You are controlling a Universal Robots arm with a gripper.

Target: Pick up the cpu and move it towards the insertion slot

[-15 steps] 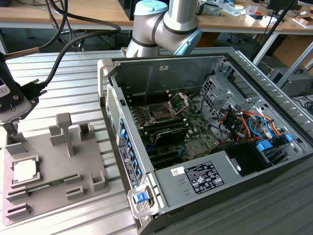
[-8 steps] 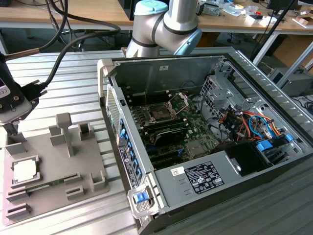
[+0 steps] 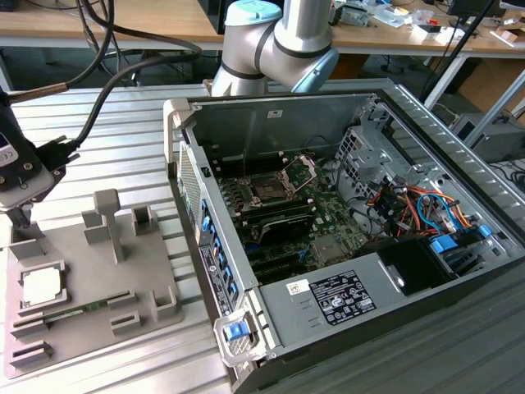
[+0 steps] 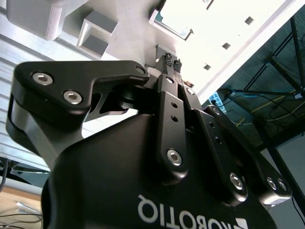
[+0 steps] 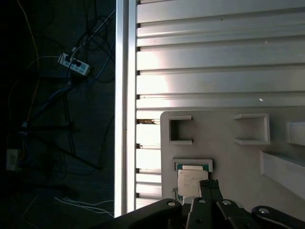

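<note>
The cpu [image 3: 41,286] is a flat silvery square lying in a recess of the grey tray [image 3: 139,279] at the exterior view's left. My gripper [image 3: 20,218] hangs just above and behind it, apart from the chip. In the first wrist view the cpu [image 5: 189,180] lies in its recess beside the gripper [image 5: 209,184]. In the second wrist view the gripper [image 4: 172,61] has its two black fingertips pressed together with nothing between them. The insertion slot [image 3: 269,190] is a dark square socket with its metal load plate raised, on the green board inside the open computer case.
The open computer case [image 3: 344,304] fills the exterior view's right, its near wall [image 3: 209,246] rising between tray and socket. Upright grey posts [image 3: 107,215] stand on the tray. A green memory stick [image 3: 78,311] lies in a tray groove. The ribbed table's edge [image 5: 125,105] runs close by.
</note>
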